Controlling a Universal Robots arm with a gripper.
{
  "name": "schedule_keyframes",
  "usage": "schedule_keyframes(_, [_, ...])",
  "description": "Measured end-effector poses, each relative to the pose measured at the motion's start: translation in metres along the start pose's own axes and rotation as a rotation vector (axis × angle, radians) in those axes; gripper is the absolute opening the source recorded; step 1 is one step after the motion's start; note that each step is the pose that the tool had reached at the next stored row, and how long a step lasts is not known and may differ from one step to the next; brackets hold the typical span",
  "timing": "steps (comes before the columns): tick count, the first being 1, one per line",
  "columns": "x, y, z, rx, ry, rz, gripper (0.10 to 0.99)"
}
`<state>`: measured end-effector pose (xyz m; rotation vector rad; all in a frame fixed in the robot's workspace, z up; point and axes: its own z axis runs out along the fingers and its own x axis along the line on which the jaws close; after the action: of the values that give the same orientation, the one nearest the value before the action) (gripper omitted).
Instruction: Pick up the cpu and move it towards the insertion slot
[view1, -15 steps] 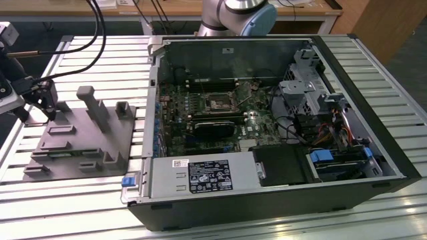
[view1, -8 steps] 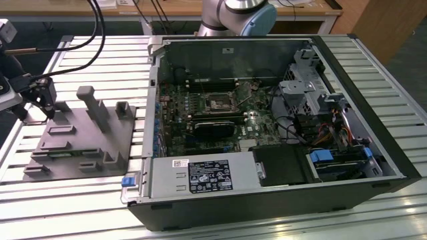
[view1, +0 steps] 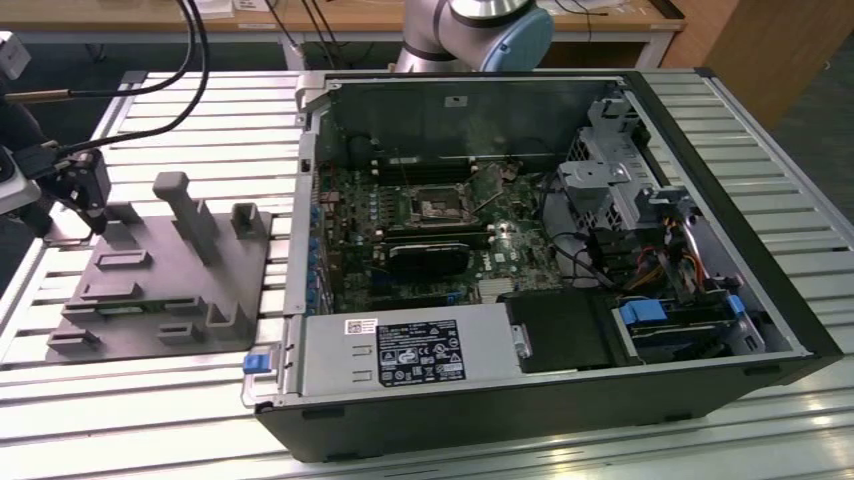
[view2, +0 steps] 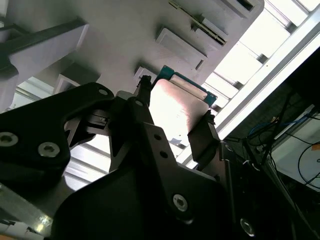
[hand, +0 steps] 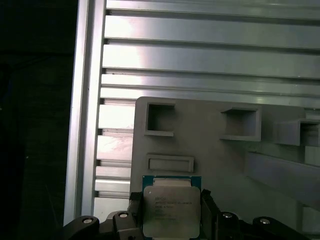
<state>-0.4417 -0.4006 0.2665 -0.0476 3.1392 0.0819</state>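
**At the fixture plate: cpu clamped, slot well apart**

Over the corner of the grey fixture plate, at the exterior view's left, the gripper has its jaws narrowed onto the cpu. In both wrist views the fingers press on two opposite edges of the chip. The silver top faces the first wrist camera and the green edge pokes out past the fingertips. So the claw is holding the cpu, not wide open.

I can't tell whether the chip is clear of the plate or just touching it.

Relation that matters:
- The insertion slot lies toward the exterior view's right of the gripper, well apart. It sits down inside the open computer case, on the green board.
- On the line between them stand the upright posts of the fixture plate, then a strip of slatted table, then the case wall. Posts and wall both stand higher than the plate surface.
- The chip is square, so it has no long axis to align. My read is that what counts is its flat face staying level and its edges square to the slot's silver frame.
- There is one arm only, so no choice of side.
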Motion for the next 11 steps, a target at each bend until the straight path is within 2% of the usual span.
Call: schedule_keyframes(11, [0.0000,0.0013,-0.0084,0.001,0.0000,0.000,0.545])
